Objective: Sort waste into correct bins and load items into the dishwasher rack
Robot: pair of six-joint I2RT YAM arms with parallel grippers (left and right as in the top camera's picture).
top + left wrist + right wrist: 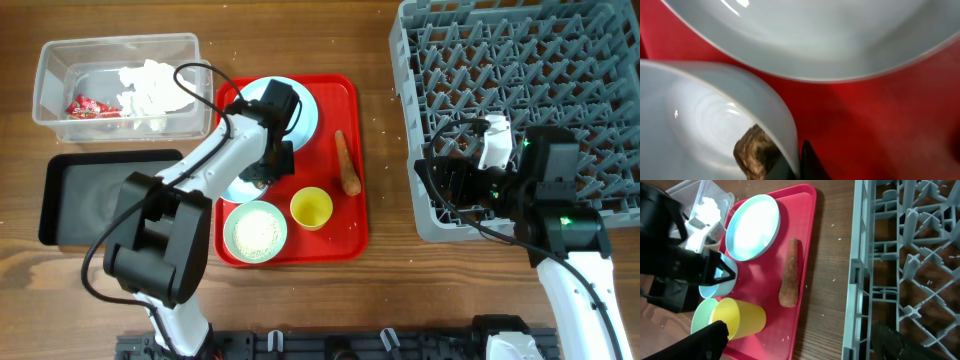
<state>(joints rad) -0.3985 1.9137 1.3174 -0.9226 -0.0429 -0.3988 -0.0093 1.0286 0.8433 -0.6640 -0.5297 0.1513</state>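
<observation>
Carrot (346,163) lies flat on red tray (355,235), R of plate (305,115), long axis far-near w/ thin tip far and thick end near, by yellow cup (311,208). L gripper (262,178) is clenched at rim of small bowl (705,110) w/ brown lump (754,154) inside; it pinches the rim. R gripper (802,337) gapes wide, empty, at near-left edge of rack (600,60).
</observation>
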